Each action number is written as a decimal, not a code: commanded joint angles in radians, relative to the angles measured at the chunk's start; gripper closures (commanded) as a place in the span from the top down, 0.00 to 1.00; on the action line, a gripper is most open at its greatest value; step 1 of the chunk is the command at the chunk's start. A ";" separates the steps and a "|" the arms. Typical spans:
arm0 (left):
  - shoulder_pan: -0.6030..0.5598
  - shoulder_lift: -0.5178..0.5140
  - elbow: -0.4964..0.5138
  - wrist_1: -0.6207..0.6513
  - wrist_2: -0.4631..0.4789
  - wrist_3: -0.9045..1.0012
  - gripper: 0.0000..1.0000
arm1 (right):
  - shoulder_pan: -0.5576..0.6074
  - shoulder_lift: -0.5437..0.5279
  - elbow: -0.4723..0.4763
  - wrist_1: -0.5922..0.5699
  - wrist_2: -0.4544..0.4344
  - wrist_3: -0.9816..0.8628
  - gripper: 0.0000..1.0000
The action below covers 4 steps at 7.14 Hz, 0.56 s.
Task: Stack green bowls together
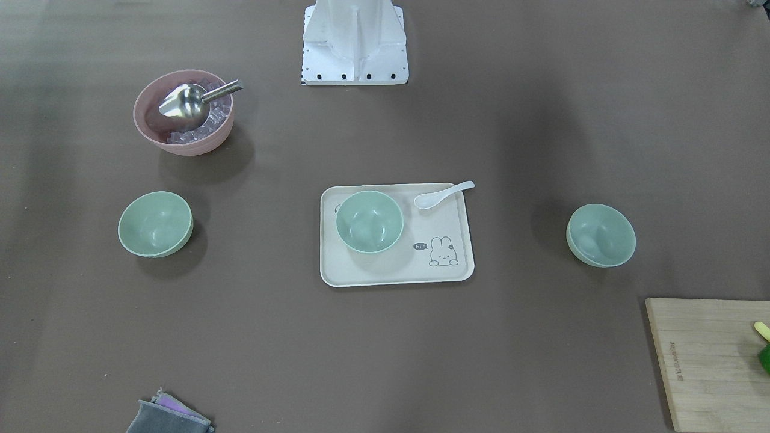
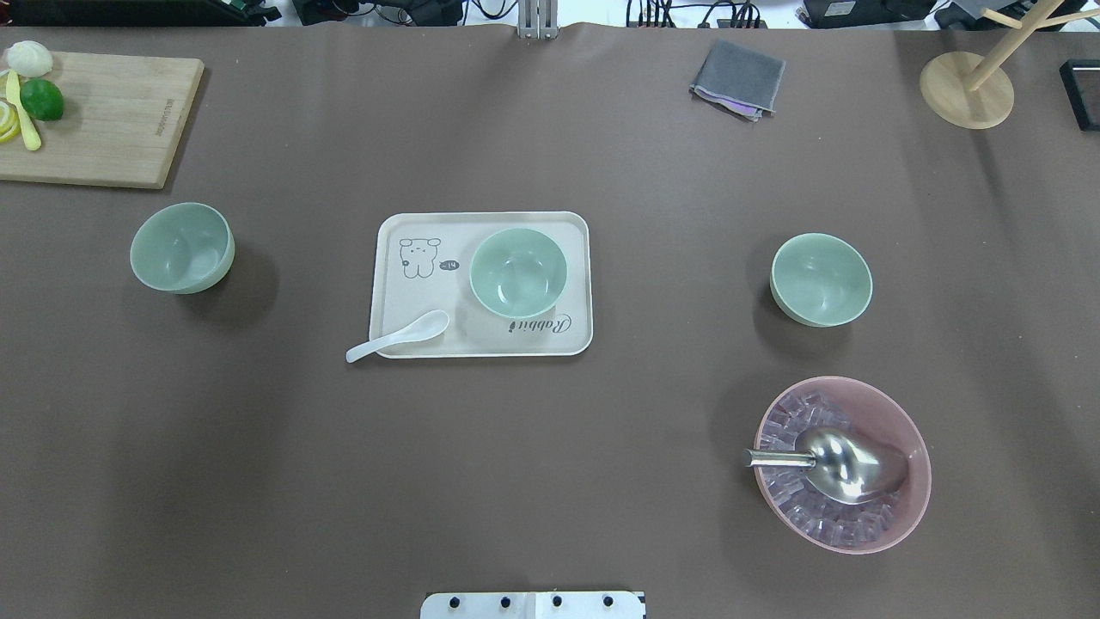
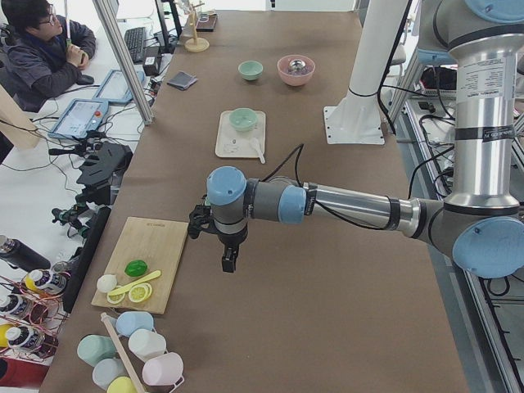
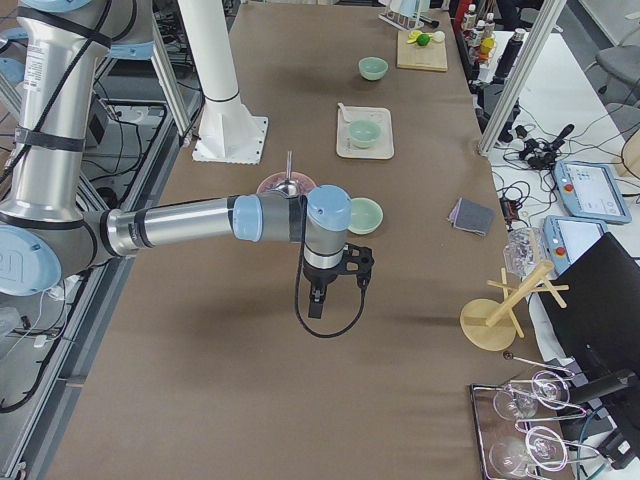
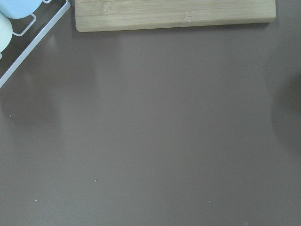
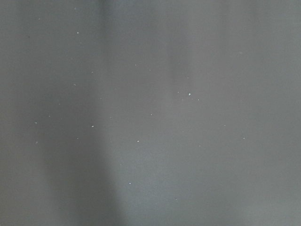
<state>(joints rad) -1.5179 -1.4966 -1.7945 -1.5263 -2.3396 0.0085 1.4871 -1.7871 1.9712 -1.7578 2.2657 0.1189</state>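
The brown table [image 2: 550,481] lies under both arms. The left arm [image 3: 344,205] and right arm [image 4: 180,225] stretch level over its ends. The left gripper [image 3: 230,262] and right gripper [image 4: 316,303] point down; whether they are parted or closed cannot be told. The middle green bowl [image 2: 518,272] sits on the tray [image 2: 574,249], with the left green bowl [image 2: 182,248] and right green bowl [image 2: 821,279] well apart on either side.

I work in a robotics lab: beside my table [image 3: 327,311] are an operator [image 3: 37,49], a teach pendant [image 3: 78,120] and an aluminium post [image 3: 123,61].

A big brown table [image 2: 550,473] fills the room. A man [image 3: 41,49] sits beside it. The floor [image 4: 600,100] is pale.
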 commanded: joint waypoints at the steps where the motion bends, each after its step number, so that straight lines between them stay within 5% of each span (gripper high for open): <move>1: 0.002 -0.001 -0.020 -0.002 -0.004 -0.001 0.98 | -0.001 0.002 0.000 0.001 0.000 -0.001 1.00; 4: 0.002 -0.002 -0.023 -0.014 0.002 0.001 0.98 | -0.001 0.029 0.014 0.001 0.011 -0.004 1.00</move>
<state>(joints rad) -1.5157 -1.4981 -1.8154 -1.5303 -2.3386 0.0080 1.4864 -1.7751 1.9810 -1.7565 2.2732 0.1168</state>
